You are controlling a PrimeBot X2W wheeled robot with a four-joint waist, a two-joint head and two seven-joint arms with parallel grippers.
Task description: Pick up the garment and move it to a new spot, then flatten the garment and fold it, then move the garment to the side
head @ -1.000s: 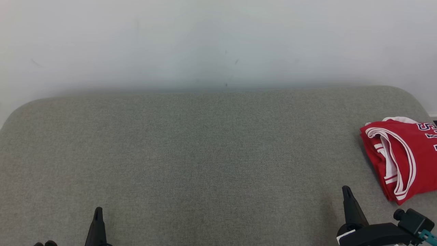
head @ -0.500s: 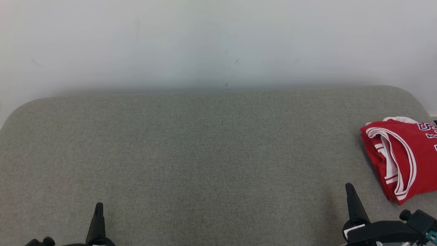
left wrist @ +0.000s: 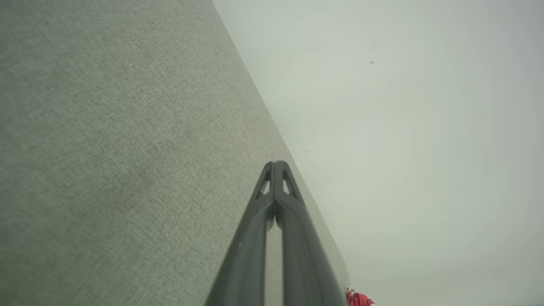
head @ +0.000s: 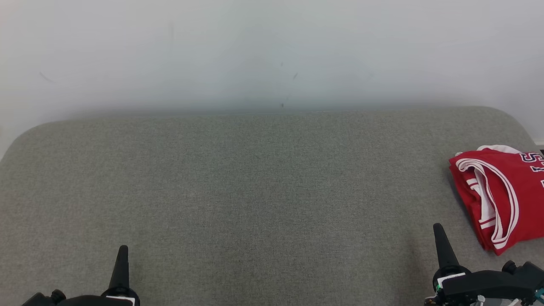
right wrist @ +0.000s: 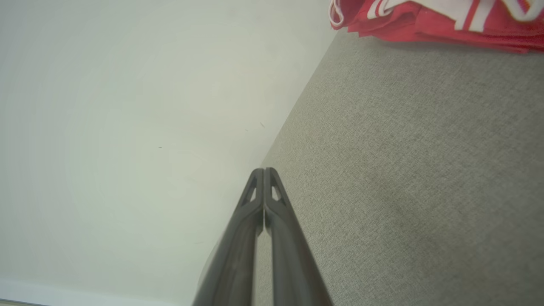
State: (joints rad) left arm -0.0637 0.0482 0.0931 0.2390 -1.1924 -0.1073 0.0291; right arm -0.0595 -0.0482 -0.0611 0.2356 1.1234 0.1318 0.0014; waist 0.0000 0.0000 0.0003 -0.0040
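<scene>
Folded red garment (head: 523,199) on grey surface (head: 255,191)

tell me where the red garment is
In the head view the folded red garment lies at the right edge of the grey surface, just beyond the right gripper.

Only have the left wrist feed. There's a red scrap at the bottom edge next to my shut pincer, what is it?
Observer: A red jersey with white trim and dark lettering. It looks folded and lies at the right end of the grey fabric surface.
Operator: Is the right pincer on it?
Observer: No, the right pincer is shut on nothing and sits clear of the jersey, by its near left corner.
Operator: Where's mine relative to it?
Observer: In the head view the left pincer is at the lower left, across the width of the surface from the jersey.
</scene>
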